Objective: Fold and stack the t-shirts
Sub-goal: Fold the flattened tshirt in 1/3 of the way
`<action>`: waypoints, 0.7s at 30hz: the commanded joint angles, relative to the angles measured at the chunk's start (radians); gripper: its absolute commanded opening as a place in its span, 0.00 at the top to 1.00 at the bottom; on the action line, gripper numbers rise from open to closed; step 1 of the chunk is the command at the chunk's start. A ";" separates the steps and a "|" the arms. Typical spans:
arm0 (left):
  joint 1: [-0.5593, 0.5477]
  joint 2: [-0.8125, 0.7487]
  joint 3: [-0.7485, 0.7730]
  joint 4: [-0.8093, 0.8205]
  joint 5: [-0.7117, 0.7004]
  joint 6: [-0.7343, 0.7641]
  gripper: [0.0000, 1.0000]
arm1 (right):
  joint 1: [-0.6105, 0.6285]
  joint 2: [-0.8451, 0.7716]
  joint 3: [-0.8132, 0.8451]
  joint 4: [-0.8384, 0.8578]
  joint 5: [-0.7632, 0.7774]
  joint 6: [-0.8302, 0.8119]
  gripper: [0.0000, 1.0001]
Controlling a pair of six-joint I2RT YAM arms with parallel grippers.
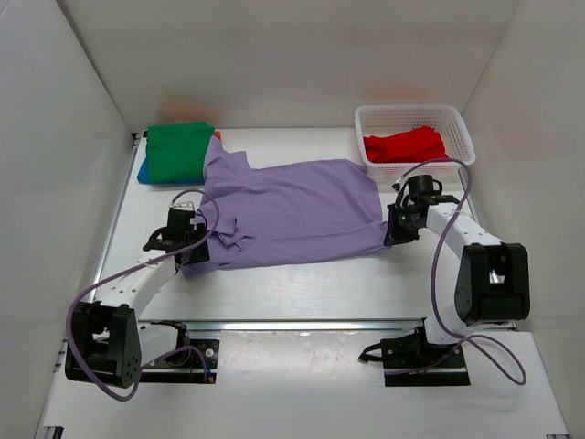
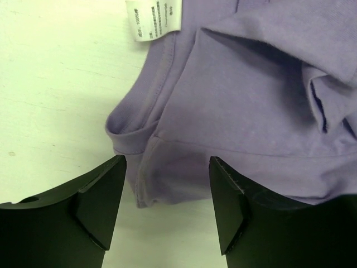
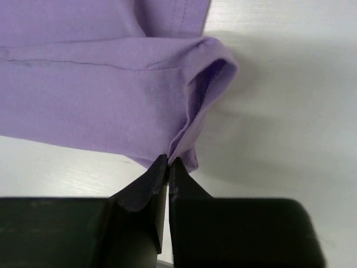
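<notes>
The lavender t-shirt (image 1: 288,215) lies spread across the middle of the table. My left gripper (image 1: 194,249) is open over the shirt's near left corner; in the left wrist view (image 2: 167,192) the cloth edge (image 2: 145,184) lies between the two fingers. My right gripper (image 1: 395,234) is shut on the shirt's near right corner; the right wrist view shows the gripper (image 3: 168,163) pinching the folded hem (image 3: 187,142). A folded green t-shirt (image 1: 178,149) lies on a blue one (image 1: 143,171) at the back left, with an orange edge (image 1: 218,134) showing. A red t-shirt (image 1: 407,146) lies in the basket.
The white mesh basket (image 1: 464,137) stands at the back right. White walls enclose the table on three sides. A white care label (image 2: 153,19) shows on the lavender cloth in the left wrist view. Cables loop beside both arms.
</notes>
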State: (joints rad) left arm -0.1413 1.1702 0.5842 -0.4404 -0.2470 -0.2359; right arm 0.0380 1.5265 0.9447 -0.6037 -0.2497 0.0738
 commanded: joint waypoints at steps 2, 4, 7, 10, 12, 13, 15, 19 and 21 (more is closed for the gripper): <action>-0.001 -0.050 -0.020 0.014 0.099 0.001 0.27 | 0.003 -0.092 -0.015 -0.041 0.020 -0.032 1.00; -0.018 -0.052 -0.038 0.006 0.109 -0.023 0.28 | 0.014 -0.095 -0.024 -0.039 0.017 -0.022 1.00; -0.047 -0.011 -0.038 0.000 0.100 -0.034 0.28 | 0.031 -0.095 -0.026 -0.042 0.020 -0.020 1.00; -0.047 0.035 -0.032 -0.021 0.106 -0.042 0.49 | 0.031 -0.098 -0.027 -0.041 0.013 -0.020 1.00; -0.043 0.046 -0.008 -0.040 0.106 -0.022 0.87 | 0.022 -0.104 -0.020 -0.050 0.016 -0.034 1.00; -0.041 0.046 -0.007 -0.046 0.101 -0.013 0.94 | 0.011 -0.103 -0.018 -0.059 0.021 -0.040 1.00; -0.037 0.025 0.017 -0.061 0.082 0.033 1.00 | -0.009 -0.107 -0.009 -0.082 0.038 -0.098 1.00; -0.004 -0.046 0.043 -0.087 0.049 0.121 1.00 | -0.070 -0.127 0.006 -0.122 0.046 -0.173 1.00; 0.031 -0.064 0.049 -0.095 0.012 0.151 1.00 | -0.078 -0.150 0.000 -0.137 0.046 -0.193 1.00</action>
State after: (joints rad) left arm -0.1482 1.1580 0.5903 -0.5159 -0.1783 -0.1631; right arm -0.0181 1.4322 0.9199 -0.7025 -0.2302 -0.0433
